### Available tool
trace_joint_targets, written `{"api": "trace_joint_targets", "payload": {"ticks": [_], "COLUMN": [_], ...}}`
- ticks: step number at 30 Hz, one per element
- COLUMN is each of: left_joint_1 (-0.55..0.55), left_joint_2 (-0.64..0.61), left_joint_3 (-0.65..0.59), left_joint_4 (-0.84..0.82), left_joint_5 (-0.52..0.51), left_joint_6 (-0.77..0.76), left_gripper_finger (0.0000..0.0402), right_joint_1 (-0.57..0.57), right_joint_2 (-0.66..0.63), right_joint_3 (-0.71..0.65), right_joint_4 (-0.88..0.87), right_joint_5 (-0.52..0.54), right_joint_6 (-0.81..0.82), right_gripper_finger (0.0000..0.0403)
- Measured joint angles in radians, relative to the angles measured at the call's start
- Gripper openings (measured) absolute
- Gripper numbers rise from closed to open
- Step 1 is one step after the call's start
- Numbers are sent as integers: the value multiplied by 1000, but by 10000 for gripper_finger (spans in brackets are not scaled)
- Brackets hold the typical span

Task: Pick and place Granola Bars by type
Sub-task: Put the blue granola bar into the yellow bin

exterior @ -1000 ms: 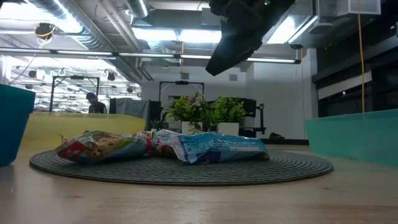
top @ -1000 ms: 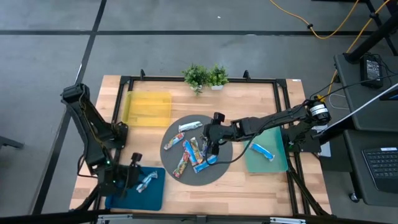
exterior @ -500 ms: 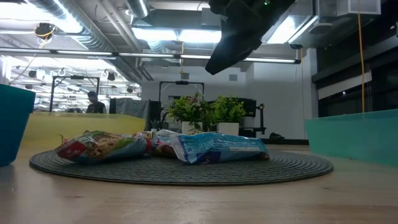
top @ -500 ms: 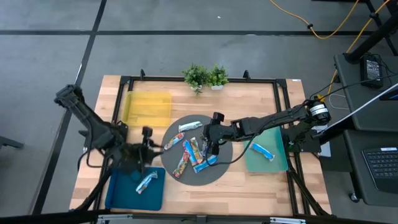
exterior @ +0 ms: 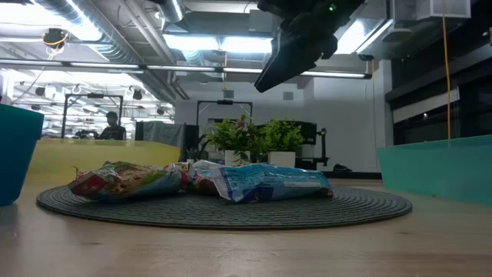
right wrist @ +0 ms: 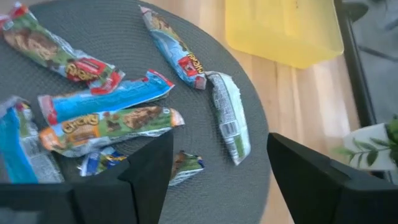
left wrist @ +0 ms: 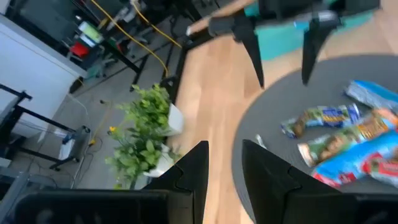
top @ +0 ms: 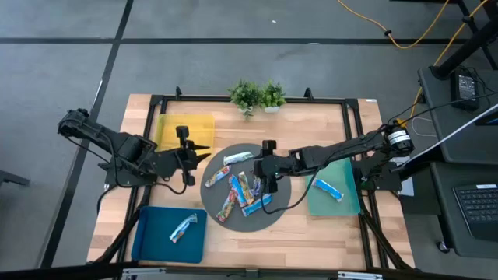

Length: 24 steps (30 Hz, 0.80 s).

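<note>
Several granola bars lie on a round grey mat [top: 282,207]: multicoloured ones [right wrist: 111,126] [right wrist: 57,53], blue ones [right wrist: 106,96] and a silver-grey one [right wrist: 229,121]. One bar [top: 183,227] lies in the blue bin [top: 154,237] and a blue bar [top: 328,187] in the green bin [top: 345,204]. My right gripper [right wrist: 214,168] hangs open and empty above the bars on the round mat; it also shows in the high view [top: 264,167]. My left gripper [top: 198,155] is open and empty, just left of the round mat, beside the yellow bin [top: 184,134].
Two small potted plants [top: 257,95] stand at the table's far edge. A dark frame [top: 354,132] runs around the table top. Bare wood shows between the mat and the bins and along the near edge [top: 257,241].
My left gripper has risen from the blue bin at the near left and swung toward the far edge and right, to the round mat's left side. The bar in the blue bin has stayed where it lay.
</note>
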Motion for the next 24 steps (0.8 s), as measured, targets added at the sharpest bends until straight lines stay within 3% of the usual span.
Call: {"api": "trace_joint_targets", "payload": {"ticks": [10,24], "left_joint_1": [54,126], "left_joint_2": [-9,-5], "left_joint_3": [-5,-129], "left_joint_4": [139,190], "left_joint_5": [-1,-17], "left_joint_6": [26,56], "left_gripper_finger": [90,86], "right_joint_1": [-92,-115], "right_joint_2": [24,36], "right_joint_3": [1,0], "right_joint_4": [-17,-106], "right_joint_5": [-237,-242], "right_joint_6": [-67,-240], "right_gripper_finger": [262,267]}}
